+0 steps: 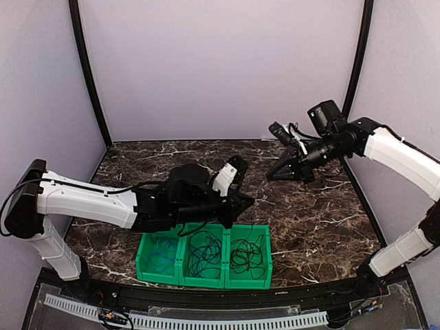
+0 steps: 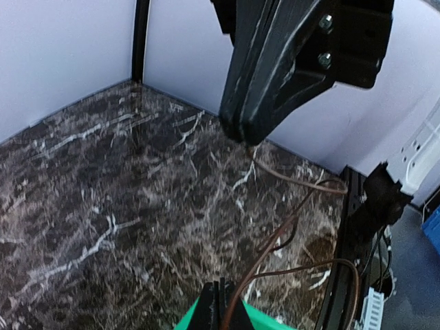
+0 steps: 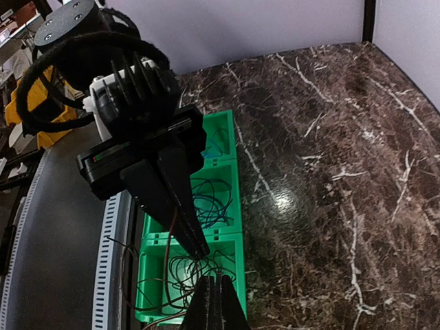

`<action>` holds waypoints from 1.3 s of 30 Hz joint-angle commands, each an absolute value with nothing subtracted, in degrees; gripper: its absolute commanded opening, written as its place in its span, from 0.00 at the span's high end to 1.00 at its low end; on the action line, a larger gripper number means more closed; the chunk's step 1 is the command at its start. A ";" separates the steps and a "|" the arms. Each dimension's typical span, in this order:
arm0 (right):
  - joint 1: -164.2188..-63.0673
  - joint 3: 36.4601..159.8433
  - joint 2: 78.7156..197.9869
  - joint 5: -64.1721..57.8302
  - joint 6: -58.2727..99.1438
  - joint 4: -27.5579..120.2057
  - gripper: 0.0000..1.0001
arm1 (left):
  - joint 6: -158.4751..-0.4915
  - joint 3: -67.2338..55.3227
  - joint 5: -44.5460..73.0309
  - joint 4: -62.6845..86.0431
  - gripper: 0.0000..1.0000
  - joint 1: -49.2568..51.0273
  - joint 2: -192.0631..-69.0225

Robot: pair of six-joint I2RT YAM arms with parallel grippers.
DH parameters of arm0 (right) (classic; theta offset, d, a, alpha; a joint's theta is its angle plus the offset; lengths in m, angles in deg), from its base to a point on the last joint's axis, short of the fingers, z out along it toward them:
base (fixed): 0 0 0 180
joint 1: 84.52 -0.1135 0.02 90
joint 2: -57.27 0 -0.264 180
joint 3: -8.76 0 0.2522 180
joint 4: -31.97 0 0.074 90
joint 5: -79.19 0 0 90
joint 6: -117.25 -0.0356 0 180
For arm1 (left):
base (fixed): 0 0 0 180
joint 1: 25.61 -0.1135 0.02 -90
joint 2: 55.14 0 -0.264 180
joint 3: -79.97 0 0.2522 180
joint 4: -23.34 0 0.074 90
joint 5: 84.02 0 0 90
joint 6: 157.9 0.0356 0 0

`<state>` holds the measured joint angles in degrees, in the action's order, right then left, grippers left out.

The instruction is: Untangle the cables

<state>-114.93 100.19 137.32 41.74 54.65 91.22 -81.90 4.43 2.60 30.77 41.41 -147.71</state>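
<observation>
Holding a thin brown cable (image 2: 275, 239), our left end effector (image 1: 247, 202) is pinched fully closed on it, hovering well above the green tray (image 1: 158, 276) on the tabletop (image 1: 323, 220). The strand runs slack from its tips to the right end effector (image 1: 271, 177), close beside it and likewise clamped tight on the same strand. More of it seems to loop into the compartment beneath. We judge it light, limp and quick to snag, so a pinch near a free end should serve better than mid-loop.
</observation>
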 commanded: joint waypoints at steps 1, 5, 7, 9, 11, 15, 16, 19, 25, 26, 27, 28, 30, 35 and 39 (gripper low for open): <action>-119.00 92.44 136.26 40.52 58.18 91.42 1.00 | -83.78 8.55 -2.42 25.45 1.00 44.13 -145.90; -121.72 85.28 137.35 40.06 56.26 87.32 1.00 | -86.46 12.20 -9.49 27.60 1.00 46.47 -146.30; -123.17 83.96 138.33 39.81 55.07 85.40 1.00 | -88.60 13.34 -12.03 28.60 1.00 47.28 -146.25; -124.05 83.70 140.05 39.61 54.10 83.80 1.00 | -89.88 14.57 -13.73 30.08 1.00 47.98 -145.97; -124.73 83.97 142.14 39.05 53.14 82.55 1.00 | -90.40 15.56 -15.63 30.97 1.00 48.60 -145.67; -125.97 85.75 147.13 39.36 51.79 81.58 1.00 | -91.17 17.12 -18.79 31.03 1.00 49.22 -144.93; -126.28 86.28 148.17 39.47 51.52 81.41 1.00 | -91.36 17.41 -19.06 30.89 1.00 49.30 -144.68; -127.43 86.98 150.69 38.65 50.72 80.05 1.00 | -92.08 18.83 -20.17 30.28 1.00 49.44 -143.05; -127.80 87.26 153.59 34.47 49.11 77.40 1.00 | -89.58 18.42 -21.52 29.32 1.00 49.45 -142.75; -127.76 87.65 153.63 33.32 49.41 77.82 0.96 | -88.90 17.64 -21.40 28.42 1.00 49.45 -143.40; -127.76 87.91 153.42 32.23 50.07 78.57 0.93 | -88.51 17.18 -21.20 27.96 1.00 49.51 -143.83; -127.71 88.03 152.93 31.42 51.03 79.47 0.90 | -87.67 16.32 -20.30 27.05 1.00 49.52 -144.59; -127.55 87.90 151.32 29.45 52.96 81.44 0.80 | -86.72 15.00 -19.02 25.31 1.00 49.50 -145.77; -126.07 87.47 149.12 24.84 56.33 85.79 0.66 | -84.71 12.84 -16.55 22.02 1.00 49.53 -146.97; -123.89 87.56 147.64 23.90 57.76 88.26 0.63 | -82.00 10.73 -14.65 19.34 1.00 49.49 -148.28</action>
<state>-125.86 86.44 150.09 26.79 55.00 84.56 -85.57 13.57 -17.09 23.18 49.19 -147.23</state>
